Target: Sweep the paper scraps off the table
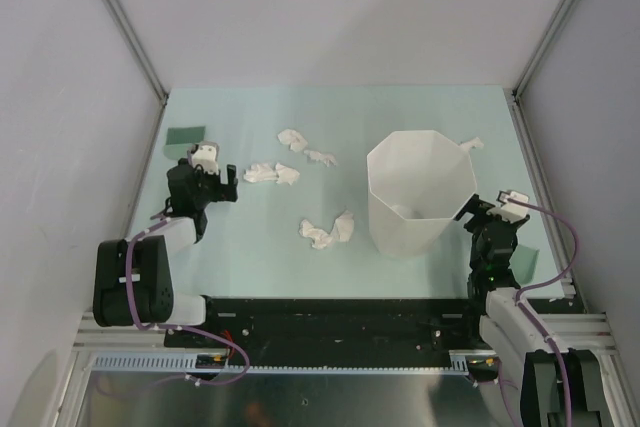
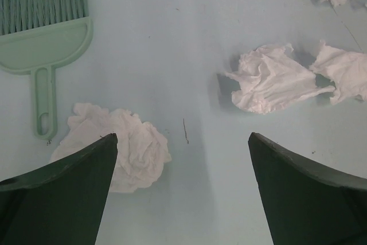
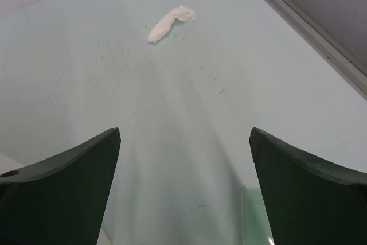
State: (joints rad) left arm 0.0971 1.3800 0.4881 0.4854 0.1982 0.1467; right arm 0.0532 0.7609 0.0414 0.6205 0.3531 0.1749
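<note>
While the left gripper (image 2: 183, 142) gapes wide and empty, 1 paper scrap (image 2: 135, 150) lies just beside its finger; right gripper (image 3: 184, 136), equally open, holds nothing.

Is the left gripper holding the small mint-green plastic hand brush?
No, the brush lies flat on the pale green table, clear of the open left gripper.

No readable text or labels anywhere

Crumpled paper scraps (image 2: 269, 78), smooth matt table (image 2: 172, 38)
</note>
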